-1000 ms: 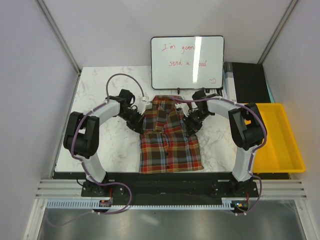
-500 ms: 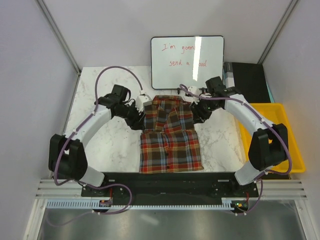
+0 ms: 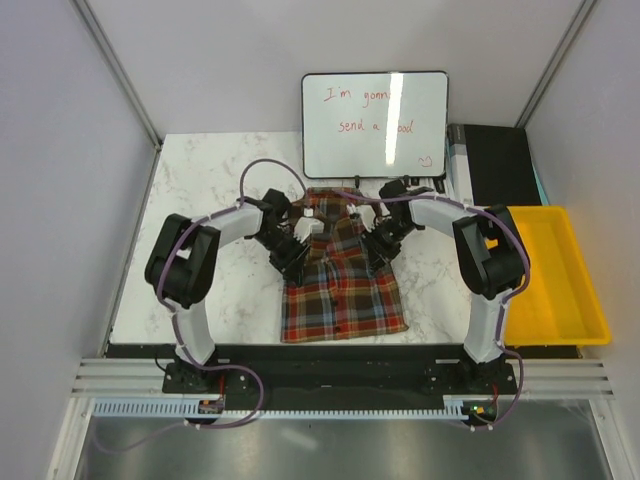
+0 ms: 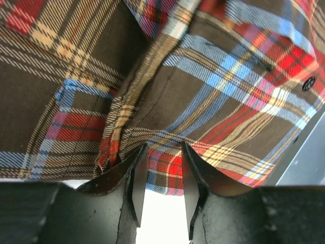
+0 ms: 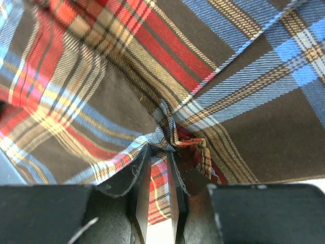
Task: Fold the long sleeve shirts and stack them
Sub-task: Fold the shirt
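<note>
The plaid flannel shirt (image 3: 342, 295) lies on the marble table (image 3: 215, 290), the right gripper (image 5: 158, 152) slightly open at its bunched edge, while the left gripper (image 4: 163, 152) straddles a fold and I cannot tell if it clamps.

Whiteboard (image 3: 375, 125) seemingly blocks passage behind shirt (image 3: 343, 300).

The top view is bright and even, with a white streak of glare down the whiteboard (image 3: 395, 105). The wrist pictures show the shirt (image 4: 203, 76) sharp, but their bottom edges are dark.
</note>
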Action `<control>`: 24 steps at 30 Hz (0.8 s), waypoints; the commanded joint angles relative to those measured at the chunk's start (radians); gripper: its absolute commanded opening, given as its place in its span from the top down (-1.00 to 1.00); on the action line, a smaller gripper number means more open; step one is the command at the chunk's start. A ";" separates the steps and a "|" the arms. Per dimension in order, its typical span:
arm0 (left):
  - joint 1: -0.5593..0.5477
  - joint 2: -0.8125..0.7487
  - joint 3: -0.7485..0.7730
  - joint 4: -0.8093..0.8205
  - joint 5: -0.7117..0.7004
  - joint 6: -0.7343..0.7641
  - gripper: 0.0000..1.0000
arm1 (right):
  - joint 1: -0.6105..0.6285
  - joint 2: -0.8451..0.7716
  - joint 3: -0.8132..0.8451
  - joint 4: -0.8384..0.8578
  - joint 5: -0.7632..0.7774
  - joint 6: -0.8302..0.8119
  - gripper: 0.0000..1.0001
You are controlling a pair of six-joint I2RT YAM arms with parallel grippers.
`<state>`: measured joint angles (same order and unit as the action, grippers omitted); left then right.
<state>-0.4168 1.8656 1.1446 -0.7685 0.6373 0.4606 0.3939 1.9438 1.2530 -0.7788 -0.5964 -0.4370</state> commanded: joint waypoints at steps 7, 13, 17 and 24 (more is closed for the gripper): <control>0.107 -0.098 0.117 -0.003 0.070 0.120 -0.05 | -0.070 -0.063 0.120 -0.046 -0.034 -0.120 0.11; -0.004 -0.583 -0.213 0.009 0.021 0.280 -0.43 | -0.058 -0.518 -0.186 -0.103 -0.019 -0.409 -0.22; -0.233 -0.873 -0.491 0.144 -0.155 0.289 -0.40 | 0.035 -0.780 -0.438 -0.037 0.069 -0.572 -0.13; -0.474 -0.853 -0.611 0.271 -0.361 0.175 -0.14 | 0.203 -0.748 -0.529 0.139 0.139 -0.482 0.10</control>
<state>-0.8410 0.9352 0.5182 -0.6254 0.4297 0.6785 0.5415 1.1313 0.7013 -0.7845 -0.4973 -0.9226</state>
